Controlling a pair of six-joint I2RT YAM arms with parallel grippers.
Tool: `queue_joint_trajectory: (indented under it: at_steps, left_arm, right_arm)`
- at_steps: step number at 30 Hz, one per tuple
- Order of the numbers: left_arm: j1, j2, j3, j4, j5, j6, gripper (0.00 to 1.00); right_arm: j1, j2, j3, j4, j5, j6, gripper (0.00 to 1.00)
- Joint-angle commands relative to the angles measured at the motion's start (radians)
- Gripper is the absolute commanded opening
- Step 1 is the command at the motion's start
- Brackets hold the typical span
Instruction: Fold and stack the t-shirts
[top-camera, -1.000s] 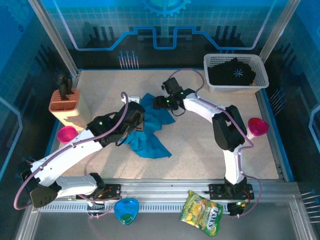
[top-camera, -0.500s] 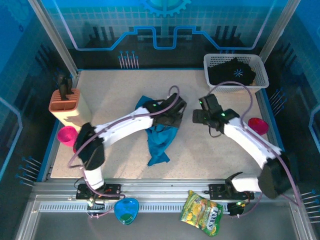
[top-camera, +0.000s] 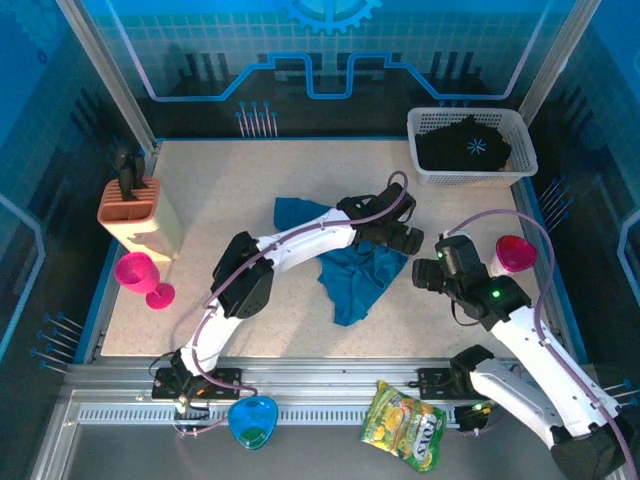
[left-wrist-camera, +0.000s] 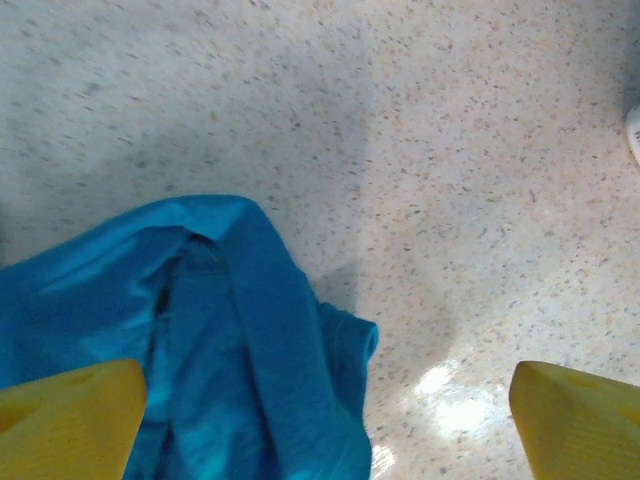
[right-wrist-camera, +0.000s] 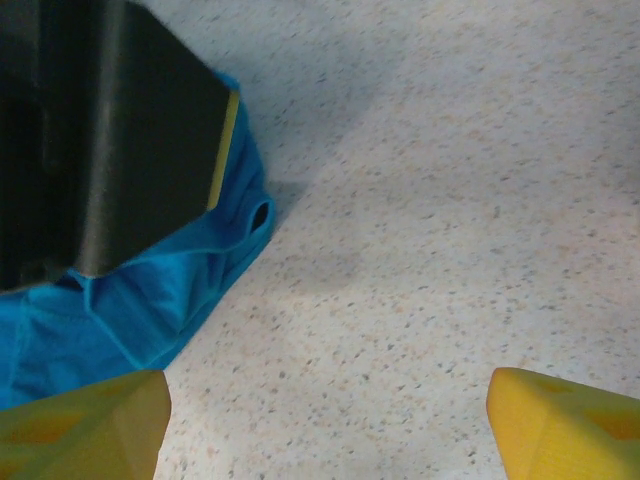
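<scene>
Teal-blue t-shirt (top-camera: 355, 275) lies bunched and unfolded on the table (top-camera: 225, 190), well short of the basket (top-camera: 521, 128) toward my bases. Left gripper (top-camera: 404, 243) hovers over its basket-side edge, jaws wide and empty, probably to choose a hem. Right gripper (top-camera: 422, 277), to the right of the shirt, also gapes empty. Black t-shirt (top-camera: 462, 146) sits in the basket.

Your speckled surface (top-camera: 250, 190) carries the crumpled teal t-shirt (top-camera: 360, 280) at centre, a white basket (top-camera: 470, 177) far right, and a pink goblet (top-camera: 135, 270) beside the orange block (top-camera: 130, 215) at left.
</scene>
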Motion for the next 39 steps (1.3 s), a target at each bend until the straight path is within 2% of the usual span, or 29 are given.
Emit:
queue_joint_trajectory:
  at_steps: [1,4,6,12,17,22,31,35,37,39]
  left_arm:
    - [0.007,-0.197,-0.060,-0.030,-0.197,0.056,0.98]
    - [0.030,-0.320,-0.157,-0.081,-0.303,0.046,0.99]
    - [0.063,-0.396,-0.241,-0.120,-0.320,0.002,0.99]
    - [0.196,-0.560,-0.565,-0.101,-0.205,-0.161,0.96]
    - [0.266,-0.580,-0.733,0.013,-0.092,-0.232,0.90]
    - [0.279,-0.502,-0.755,0.090,-0.065,-0.234,0.80]
    - [0.318,-0.412,-0.765,0.200,-0.077,-0.248,0.79]
    - [0.324,-0.363,-0.738,0.244,-0.075,-0.222,0.75]
    - [0.324,-0.325,-0.715,0.257,-0.068,-0.210,0.70]
    - [0.325,-0.287,-0.699,0.270,-0.059,-0.200,0.56]
  right_arm:
    - [0.056,0.054,-0.016,0.031,-0.072,-0.030,0.84]
    - [0.124,0.143,-0.004,0.094,-0.060,-0.033,0.83]
    - [0.157,0.217,0.018,0.128,-0.054,-0.029,0.82]
    - [0.202,0.430,0.103,0.187,-0.054,-0.004,0.80]
    - [0.213,0.578,0.189,0.183,-0.022,0.058,0.77]
    - [0.220,0.663,0.236,0.160,0.004,0.113,0.67]
    - [0.231,0.721,0.220,0.196,-0.016,0.182,0.50]
    - [0.232,0.747,0.226,0.212,-0.008,0.198,0.38]
    - [0.232,0.766,0.232,0.215,-0.009,0.204,0.33]
    - [0.232,0.777,0.234,0.214,0.002,0.213,0.24]
